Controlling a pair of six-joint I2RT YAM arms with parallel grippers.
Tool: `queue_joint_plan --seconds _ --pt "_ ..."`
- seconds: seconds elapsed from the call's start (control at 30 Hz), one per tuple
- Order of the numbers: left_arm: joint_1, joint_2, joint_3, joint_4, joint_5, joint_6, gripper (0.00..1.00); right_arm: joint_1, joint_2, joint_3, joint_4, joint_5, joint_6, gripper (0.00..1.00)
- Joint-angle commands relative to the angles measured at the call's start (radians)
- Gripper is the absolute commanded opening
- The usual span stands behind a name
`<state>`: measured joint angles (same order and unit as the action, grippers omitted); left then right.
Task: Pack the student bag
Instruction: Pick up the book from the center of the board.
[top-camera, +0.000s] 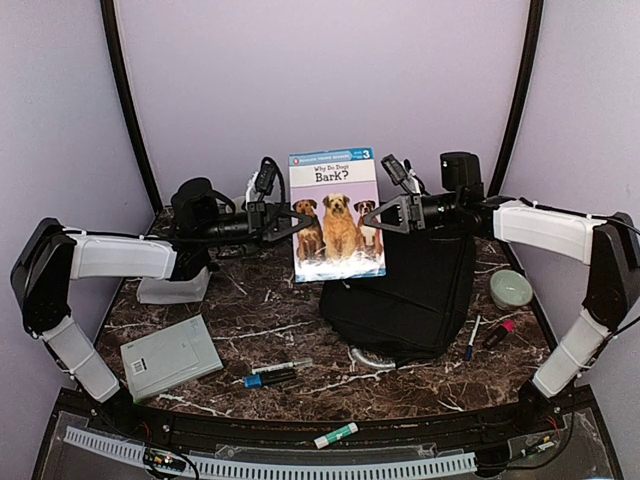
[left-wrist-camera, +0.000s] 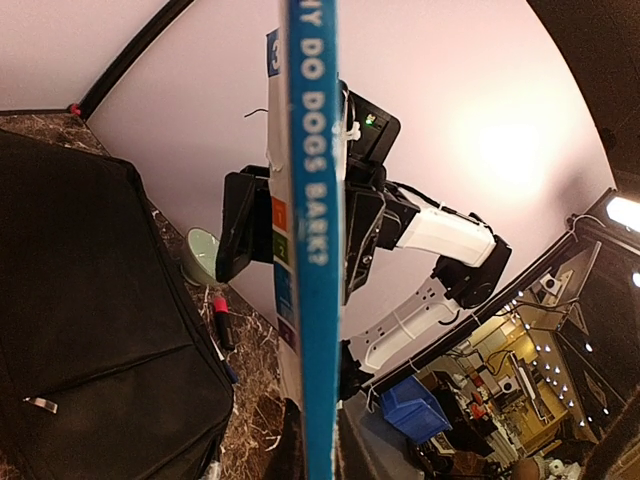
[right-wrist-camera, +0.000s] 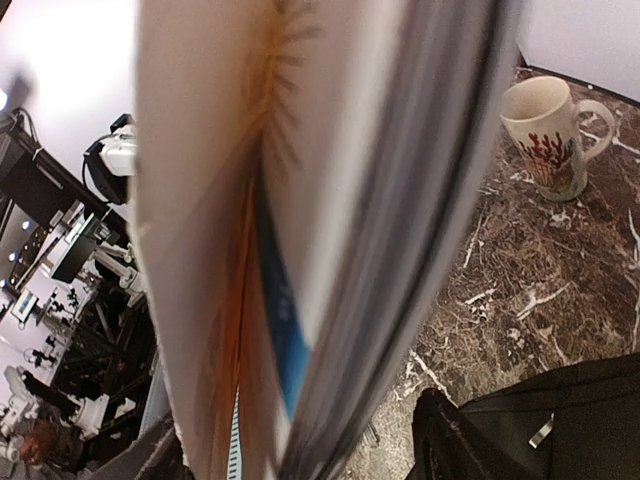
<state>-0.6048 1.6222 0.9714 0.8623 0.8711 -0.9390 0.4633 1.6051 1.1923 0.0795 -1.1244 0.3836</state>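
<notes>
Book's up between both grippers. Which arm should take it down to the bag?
Left, probably: the left gripper is clamped on the spine edge of the book; the right gripper straddles the opposite edge, grip unclear. The student bag lies beneath the book.

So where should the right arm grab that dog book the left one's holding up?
Its free right edge, about mid-height, coming in level from the right. The Why Do Dogs Bark? book is upright and thin, with the left gripper pinching its left edge, so the right gripper, one jaw on each cover, should balance it.
</notes>
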Motion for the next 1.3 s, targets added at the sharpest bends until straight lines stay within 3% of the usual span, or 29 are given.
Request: queue_joint_plan --seconds 0.0,0.23,0.33,0.53,0.87,1.27 --pt "-0.004 -0.021 -0.009 0.065 0.012 0.018 0.00 0.009 -0.004 -0.010 0.105 -0.045 0.043 0.63" --pt "-0.004 -0.028 0.000 -0.036 -0.054 0.092 0.00 0.009 -0.047 -0.069 0.204 -0.072 0.133 0.43" --pt "-0.004 -0.028 0.008 -0.091 -0.073 0.121 0.00 0.009 -0.052 -0.071 0.237 -0.063 0.165 0.38" --pt "-0.019 -0.035 0.007 -0.129 -0.099 0.134 0.00 0.009 -0.073 -0.048 0.158 -0.019 0.124 0.36" --pt "-0.041 0.001 0.021 -0.066 -0.067 0.125 0.00 0.007 -0.032 0.034 -0.041 0.113 -0.016 0.45" --pt "-0.041 0.010 0.022 -0.073 -0.081 0.139 0.00 0.008 0.014 0.023 0.013 0.047 0.045 0.37"
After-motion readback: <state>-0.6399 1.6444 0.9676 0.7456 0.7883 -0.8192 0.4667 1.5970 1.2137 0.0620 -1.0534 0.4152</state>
